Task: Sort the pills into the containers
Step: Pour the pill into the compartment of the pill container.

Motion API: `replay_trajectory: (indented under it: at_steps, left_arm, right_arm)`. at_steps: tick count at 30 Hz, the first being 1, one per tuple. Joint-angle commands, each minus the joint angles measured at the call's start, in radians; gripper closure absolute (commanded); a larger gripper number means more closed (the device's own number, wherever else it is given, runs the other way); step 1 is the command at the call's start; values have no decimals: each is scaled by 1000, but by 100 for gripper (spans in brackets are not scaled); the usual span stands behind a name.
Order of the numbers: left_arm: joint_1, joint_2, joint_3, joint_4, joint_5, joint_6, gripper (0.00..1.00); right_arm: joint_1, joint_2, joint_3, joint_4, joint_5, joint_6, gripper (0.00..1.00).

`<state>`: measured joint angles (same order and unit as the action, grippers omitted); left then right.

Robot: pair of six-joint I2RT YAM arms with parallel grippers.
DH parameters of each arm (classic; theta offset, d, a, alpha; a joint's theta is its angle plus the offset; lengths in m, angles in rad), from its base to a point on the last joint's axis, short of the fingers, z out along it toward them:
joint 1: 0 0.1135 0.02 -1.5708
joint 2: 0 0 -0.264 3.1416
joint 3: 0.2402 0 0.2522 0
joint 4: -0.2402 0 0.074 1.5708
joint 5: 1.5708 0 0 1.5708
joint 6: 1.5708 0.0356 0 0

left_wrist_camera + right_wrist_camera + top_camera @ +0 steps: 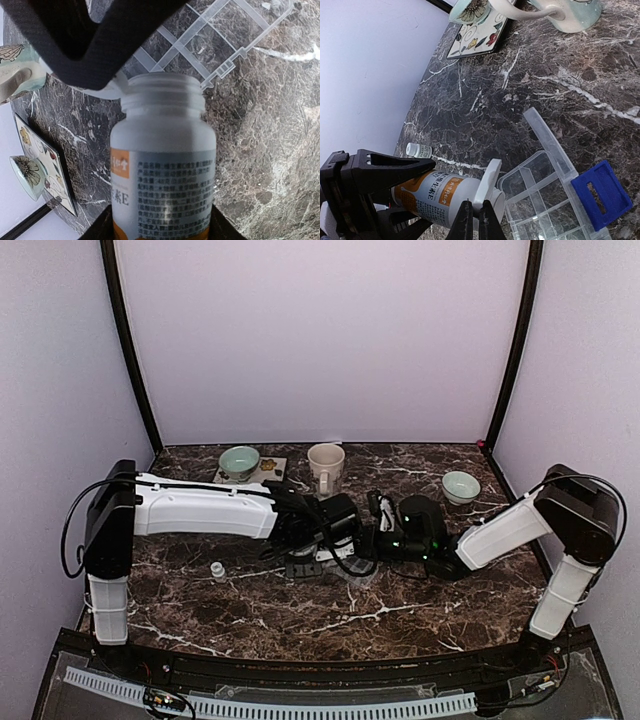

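Note:
My left gripper [162, 226] is shut on a white pill bottle [162, 165] with an orange and grey label, held on its side low over the table. The bottle's threaded mouth points at the clear compartment tray [540, 200], whose lid is swung open. My right gripper [475, 214] is shut on the bottle's white cap [489, 186], which stands edge-on beside the mouth. From above, both grippers meet at mid-table, left [338, 525] and right [377, 530]. No pills show; the tray's visible compartments [200, 45] look empty.
A small white vial [418, 150] stands to the left of the arms, also the small white vial [217, 569] from above. At the back are a green bowl [240, 460] on a patterned coaster [272, 472], a cream mug [325, 468] and a second bowl [460, 485]. A blue clip [600, 192] sits on the tray's lid.

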<state>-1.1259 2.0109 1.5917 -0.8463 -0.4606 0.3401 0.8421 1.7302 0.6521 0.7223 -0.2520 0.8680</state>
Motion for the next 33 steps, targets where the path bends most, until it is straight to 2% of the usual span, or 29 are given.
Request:
replay_trajectory:
  at_steps: [1,10,20,33]
  left_arm:
    - [-8,12,36,3,14,2,100]
    - [-7,43,36,31,-12,-4,100]
    - [-13,14,84,40,-109,3,100]
    - [-19,50,61,41,-63,8,100]
  right_arm:
    - [18,27,5,-17,27,-14,96]
    - [20,30,-1,-18,37,-21,96]
    - [20,-6,15,-50,48,-39,96]
    - [22,29,15,-46,45,-37,96]
